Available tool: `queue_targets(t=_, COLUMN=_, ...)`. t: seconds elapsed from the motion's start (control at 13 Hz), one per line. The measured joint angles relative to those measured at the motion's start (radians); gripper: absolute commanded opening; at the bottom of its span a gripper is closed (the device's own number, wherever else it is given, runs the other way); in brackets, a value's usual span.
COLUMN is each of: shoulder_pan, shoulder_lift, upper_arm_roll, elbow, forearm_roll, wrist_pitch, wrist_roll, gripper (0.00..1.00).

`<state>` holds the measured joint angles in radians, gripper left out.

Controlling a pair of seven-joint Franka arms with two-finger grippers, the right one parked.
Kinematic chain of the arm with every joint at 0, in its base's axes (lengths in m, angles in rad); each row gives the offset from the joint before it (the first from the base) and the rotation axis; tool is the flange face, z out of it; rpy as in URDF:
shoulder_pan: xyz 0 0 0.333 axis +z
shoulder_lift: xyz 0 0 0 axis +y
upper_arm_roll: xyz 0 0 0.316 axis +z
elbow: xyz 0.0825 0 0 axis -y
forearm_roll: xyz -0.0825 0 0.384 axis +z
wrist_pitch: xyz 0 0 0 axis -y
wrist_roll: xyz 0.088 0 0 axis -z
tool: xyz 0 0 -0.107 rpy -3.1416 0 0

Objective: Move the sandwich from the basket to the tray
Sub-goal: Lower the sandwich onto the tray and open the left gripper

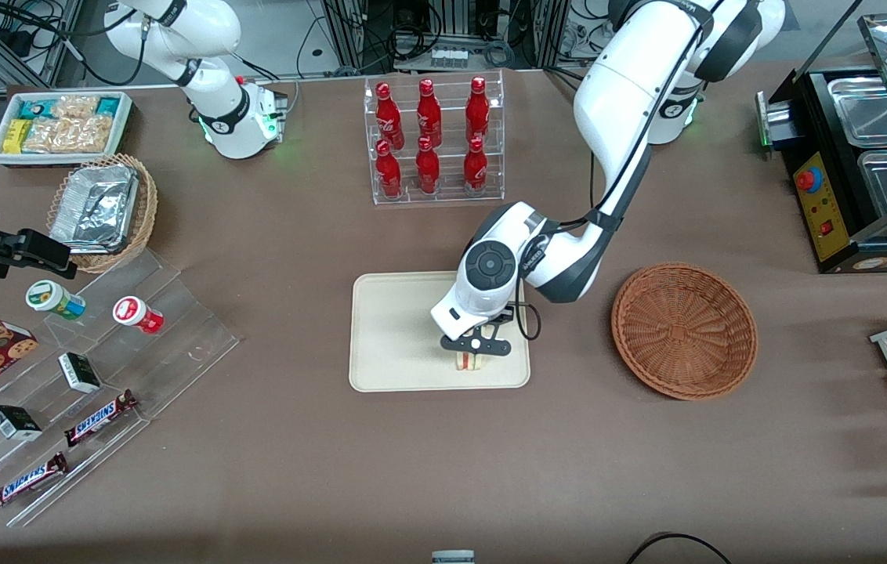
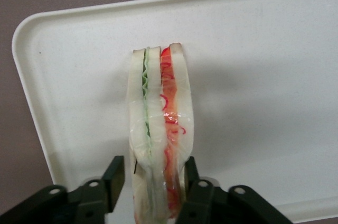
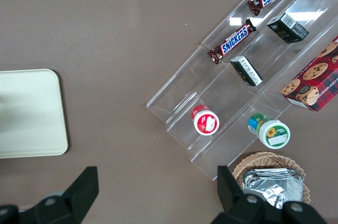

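The hand (image 2: 150, 182) pinches the clear-wrapped triangular sandwich (image 2: 158, 129) by its broad faces, standing it on edge low over the cream-beige rectangular tray (image 1: 396, 329), probably for release; the reddish-brown round wicker basket (image 1: 684, 330) sits beside it.

The pincer (image 1: 476, 349) is gripping the sandwich (image 1: 468, 361) over the tray (image 1: 396, 329); bare tray is lying open at nine o'clock; the basket (image 1: 683, 330) is standing at three o'clock.

The gripper (image 1: 476, 345) covers most of the sandwich (image 1: 469, 361) in the front view; only its layered edge shows beneath it. In the left wrist view the sandwich's (image 2: 158, 145) gripped end and most of the tray's (image 2: 274, 76) corners are cut off.
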<state>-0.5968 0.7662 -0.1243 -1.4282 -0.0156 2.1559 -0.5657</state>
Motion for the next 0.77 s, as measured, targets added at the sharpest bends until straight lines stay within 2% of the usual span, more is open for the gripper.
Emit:
queue_targets(t=0.46, shoulder_pan=0.005, shoulder_lift=-0.010, upper_arm_roll=0.014, elbow=0.032, forearm_roll=0.000, wrist_pitch=0.000, wrist_roll=0.001, gripper=1.00)
queue_targets(t=0.77, shoulder_pan=0.010, shoulder_lift=-0.064, upper_arm_roll=0.068, elbow=0.055, forearm_roll=0.000, wrist_pitch=-0.011, wrist_roll=0.003, gripper=1.00)
